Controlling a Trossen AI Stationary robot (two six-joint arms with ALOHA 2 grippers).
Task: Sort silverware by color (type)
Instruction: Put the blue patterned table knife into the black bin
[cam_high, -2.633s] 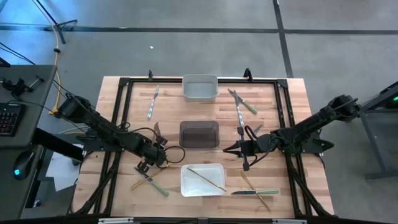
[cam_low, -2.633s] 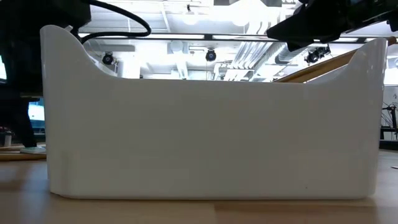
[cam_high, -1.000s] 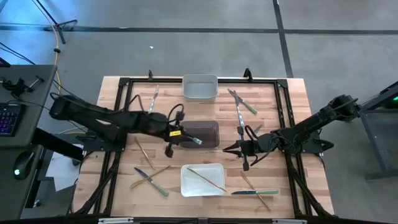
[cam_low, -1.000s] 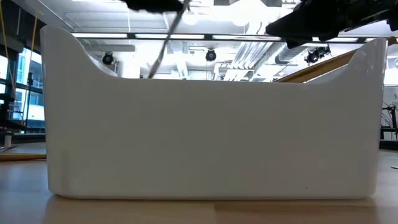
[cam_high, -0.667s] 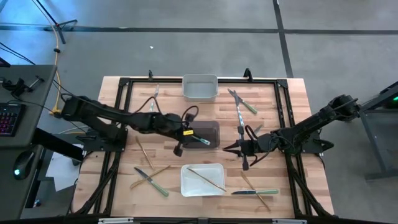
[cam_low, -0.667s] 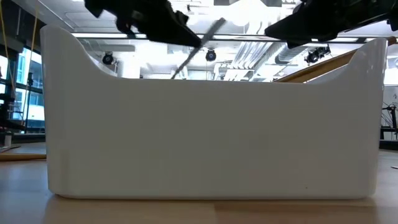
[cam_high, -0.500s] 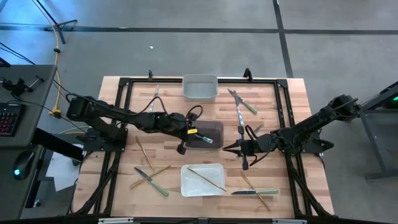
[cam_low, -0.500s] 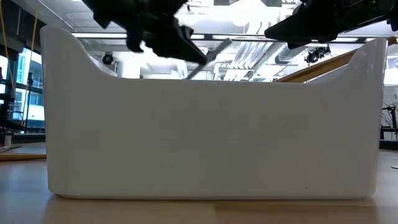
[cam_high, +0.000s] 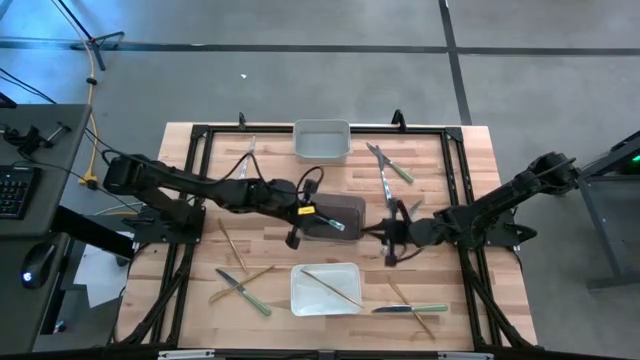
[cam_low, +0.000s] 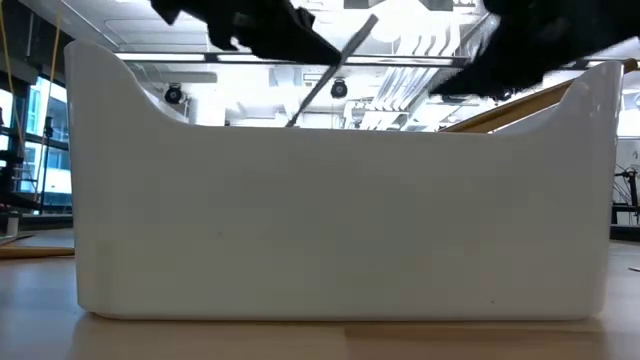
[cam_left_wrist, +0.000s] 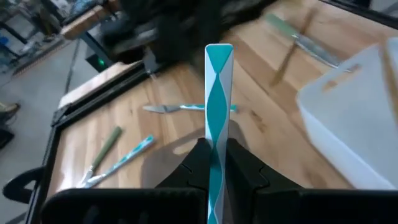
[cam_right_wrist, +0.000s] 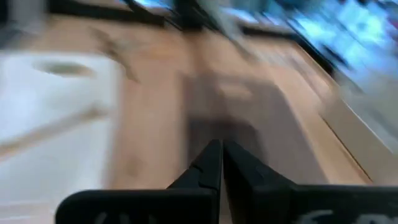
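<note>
A wooden surface (cam_high: 190, 300) stands on a grey concrete floor (cam_high: 300, 80) crossed by dark lines. A dark desk (cam_high: 40, 190) with a keyboard (cam_high: 12, 190) stands beside it. Ceiling lights (cam_low: 400, 20) glow overhead.

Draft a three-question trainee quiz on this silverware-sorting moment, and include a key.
1. True or false: the left gripper is shut on a blue-and-white utensil.
2. In the high view, that utensil hangs over: A) the dark bin; B) a plate; C) bare tabletop.
3. Fill in: the white bin at the table's near edge holds one slim utensil of a ____ colour.

Key: 1 true; 2 A; 3 tan (wood).
</note>
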